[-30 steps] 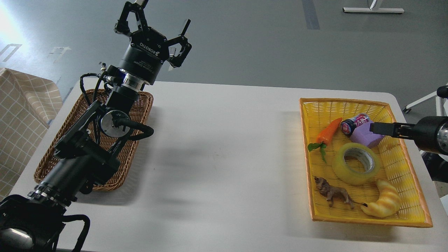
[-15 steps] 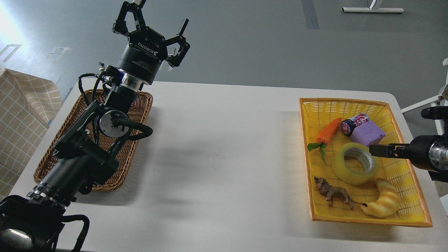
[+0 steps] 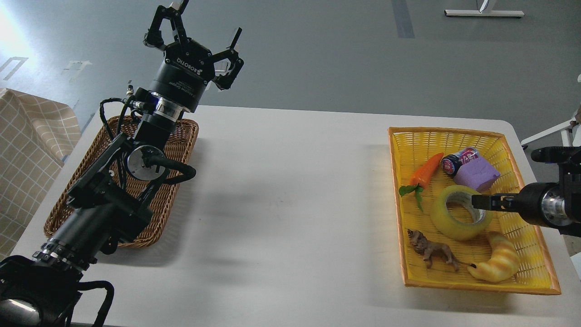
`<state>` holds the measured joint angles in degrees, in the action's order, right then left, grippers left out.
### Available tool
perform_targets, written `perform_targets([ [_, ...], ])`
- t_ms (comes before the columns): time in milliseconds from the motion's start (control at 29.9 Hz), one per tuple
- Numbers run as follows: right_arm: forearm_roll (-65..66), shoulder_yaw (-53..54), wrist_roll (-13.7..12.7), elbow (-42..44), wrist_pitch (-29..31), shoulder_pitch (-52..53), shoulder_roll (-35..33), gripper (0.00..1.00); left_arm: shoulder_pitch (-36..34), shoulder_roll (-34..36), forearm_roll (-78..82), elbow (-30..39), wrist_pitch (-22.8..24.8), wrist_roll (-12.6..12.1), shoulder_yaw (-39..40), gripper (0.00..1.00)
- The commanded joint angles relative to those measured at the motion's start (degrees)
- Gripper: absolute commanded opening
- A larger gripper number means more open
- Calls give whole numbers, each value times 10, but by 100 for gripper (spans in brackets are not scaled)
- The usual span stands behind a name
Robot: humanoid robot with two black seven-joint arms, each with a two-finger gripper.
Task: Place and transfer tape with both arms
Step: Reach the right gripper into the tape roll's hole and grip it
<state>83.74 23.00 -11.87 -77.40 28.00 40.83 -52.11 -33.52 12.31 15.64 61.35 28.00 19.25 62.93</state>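
The tape (image 3: 459, 213) lies in the yellow basket (image 3: 531, 227) on the right of the table (image 3: 290, 204), near the basket's middle. It lies flat, its core hole facing up, so its axis stands about straight up.

The right gripper (image 3: 475, 201) comes in from the right edge, seen side-on and dark; its tip sits over the roll's right rim at the core opening. Whether its fingers are apart or together cannot be told, nor whether they touch the tape. The arm behind it is cut off by the frame.

The left gripper (image 3: 198, 41) is raised above the far left of the table with its fingers spread wide, holding nothing.

Around the tape lie a purple block (image 3: 477, 175), a can (image 3: 457, 161), a carrot (image 3: 424, 171), a lion (image 3: 431, 250) and a croissant (image 3: 498, 261). The left arm hides part of a brown basket (image 3: 181, 150).
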Motion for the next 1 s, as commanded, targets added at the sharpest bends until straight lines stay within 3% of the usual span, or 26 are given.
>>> perform_targets([
  [0,0,-1,0,1,0,0,5,79,0,1,0,0,0,0,0,98],
  [100,5,-4,0,2,0,-1,11,72,0,3,0,0,0,0,1,98],
  [334,12,-13,0,10,0,0,20,69,0,4,0,0,0,0,1,98],
  [602,21,-14,-1,16,0,0,28,57,0,4,-1,0,0,0,0,98],
  [636,23,-14,-1,16,0,0,29,51,0,4,-1,0,0,0,1,98],
  [836,23,-14,-1,22,0,1,33,37,0,4,-1,0,0,0,0,98],
  [970,23,-14,-1,23,0,1,33,36,0,4,-1,-1,0,0,0,98],
])
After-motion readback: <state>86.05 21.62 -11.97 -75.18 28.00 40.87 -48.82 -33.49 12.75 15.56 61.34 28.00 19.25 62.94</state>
